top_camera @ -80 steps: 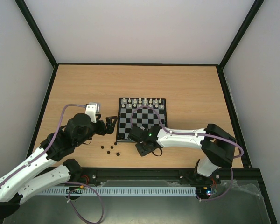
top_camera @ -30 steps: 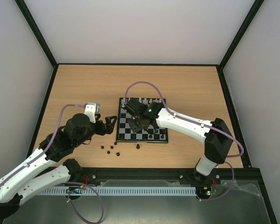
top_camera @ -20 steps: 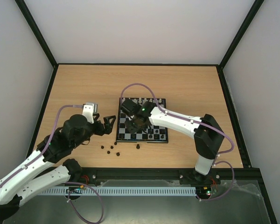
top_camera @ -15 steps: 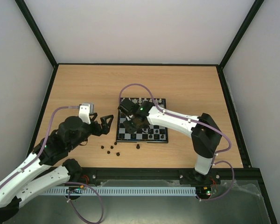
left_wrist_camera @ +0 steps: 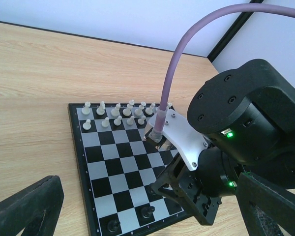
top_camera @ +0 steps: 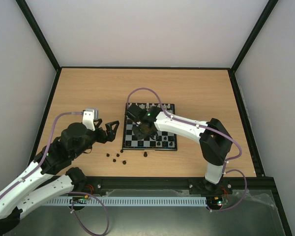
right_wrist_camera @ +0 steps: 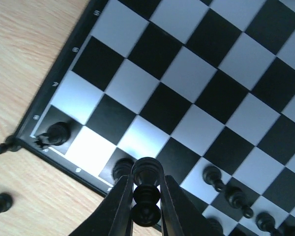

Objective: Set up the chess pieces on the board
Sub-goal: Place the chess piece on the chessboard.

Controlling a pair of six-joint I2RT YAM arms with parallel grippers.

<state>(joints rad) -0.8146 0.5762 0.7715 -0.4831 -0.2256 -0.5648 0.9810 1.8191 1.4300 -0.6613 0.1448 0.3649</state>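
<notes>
Over the near left part of the board [left_wrist_camera: 113,167], we find the right gripper [right_wrist_camera: 146,184] pinching a black chess piece [right_wrist_camera: 146,196] between its fingers, above the near rows where other black pieces [right_wrist_camera: 214,178] stand. Left of the board, the left gripper [top_camera: 114,132] hangs with jaws spread wide, holding nothing. Several loose black pieces [top_camera: 116,156] lie on the table [top_camera: 88,88] just off the board's near left corner.

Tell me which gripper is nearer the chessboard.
Right. The right gripper hangs over the chessboard's near-left squares, pinching a black piece. The left gripper is open above the bare table, just off the chessboard's left edge.
</notes>
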